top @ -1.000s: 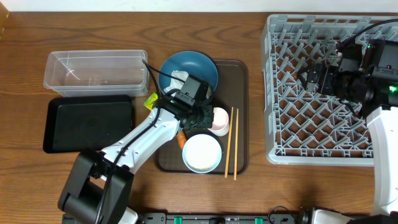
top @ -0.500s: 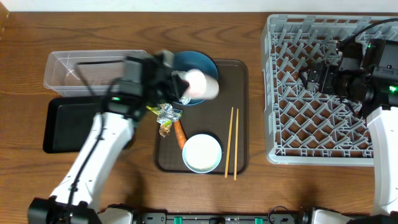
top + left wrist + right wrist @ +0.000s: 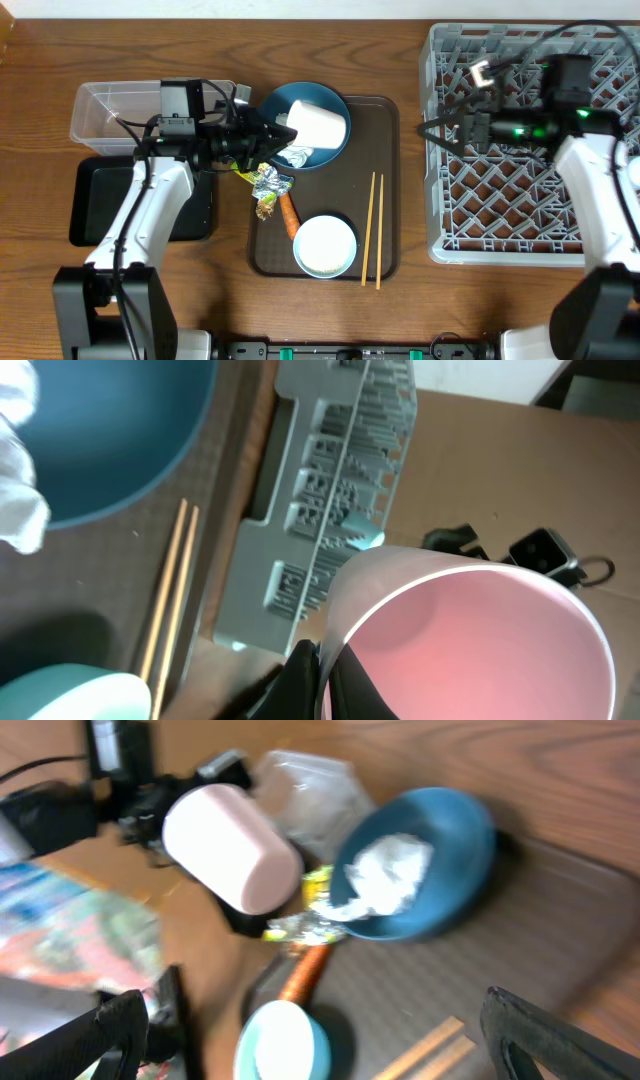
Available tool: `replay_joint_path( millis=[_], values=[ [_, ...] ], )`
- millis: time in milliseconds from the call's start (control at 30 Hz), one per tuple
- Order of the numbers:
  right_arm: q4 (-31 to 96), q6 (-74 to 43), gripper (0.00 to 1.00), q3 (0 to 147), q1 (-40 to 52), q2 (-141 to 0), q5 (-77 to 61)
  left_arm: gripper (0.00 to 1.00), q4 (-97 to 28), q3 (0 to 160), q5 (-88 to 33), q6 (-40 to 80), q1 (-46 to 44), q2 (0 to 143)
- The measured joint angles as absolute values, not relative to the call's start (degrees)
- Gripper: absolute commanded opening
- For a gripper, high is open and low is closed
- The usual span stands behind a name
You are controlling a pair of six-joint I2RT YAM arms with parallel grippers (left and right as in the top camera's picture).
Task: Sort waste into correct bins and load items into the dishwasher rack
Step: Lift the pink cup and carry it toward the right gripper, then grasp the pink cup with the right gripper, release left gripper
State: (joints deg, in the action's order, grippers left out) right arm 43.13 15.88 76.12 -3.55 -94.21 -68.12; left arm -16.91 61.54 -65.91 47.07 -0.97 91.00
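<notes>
The left claw (image 3: 322, 678) pinches the thin rim of the small pink cup (image 3: 318, 127), tipped sideways just above the dark blue bowl (image 3: 296, 101); it is probably light, rigid and slippery.

R wrist view blurred thruout. Overhead: rack (image 3: 480, 215) cut off at right edge, partly under right arm (image 3: 590, 190). Pink cup (image 3: 320, 125) hides part of blue bowl (image 3: 290, 100) & tissue (image 3: 297, 155). L wrist view: cup cut by bottom edge.

Bare wooden table (image 3: 412, 180) leaves an open lane between the brown serving tray (image 3: 386, 130) and the grey pegged dishwasher rack (image 3: 500, 220). The small pink cup (image 3: 320, 125) blocks the large dark blue bowl (image 3: 282, 104) from above; the rack's near rows stand free.
</notes>
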Motion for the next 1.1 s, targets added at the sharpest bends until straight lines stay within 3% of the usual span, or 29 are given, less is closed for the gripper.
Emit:
replay_joint_path(
  millis=[333,733,1100],
  values=[
    [32.53,16.88,0.99,76.12,7.29,-97.91,-72.23,0.06,-9.56,61.54,-71.77,52.77,-3.92,91.18],
    [26.0,14.48,0.99,76.12,13.93,-97.91,-70.91,0.06,-8.49,61.54,-73.17,55.18,-7.33,91.18],
    [26.06,13.13,0.87,76.12,17.12,-97.91,-66.3,0.06,-5.32,61.54,-73.25,57.91,-7.35,91.2]
  ],
)
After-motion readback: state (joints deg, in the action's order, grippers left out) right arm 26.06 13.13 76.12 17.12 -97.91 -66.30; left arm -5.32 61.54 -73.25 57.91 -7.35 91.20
